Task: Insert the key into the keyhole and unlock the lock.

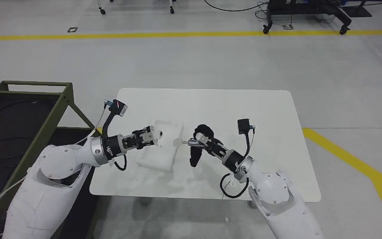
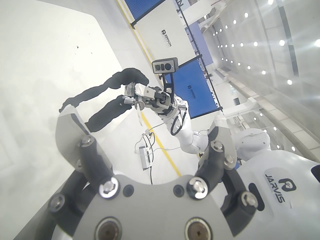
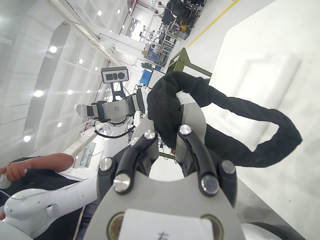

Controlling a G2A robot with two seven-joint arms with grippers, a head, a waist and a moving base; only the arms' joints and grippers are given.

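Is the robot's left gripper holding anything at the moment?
No: the left gripper has its fingers wide apart with nothing between them, while the lock is clamped in the right gripper.

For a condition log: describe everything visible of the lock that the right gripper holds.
The lock is a cable type: a silver metal body with a round key cylinder, and a thick loop sleeved in black knitted fabric. The right gripper clamps the body, holding it over the white table, with the loop drooping. A key with a pale head sticks out of the cylinder.
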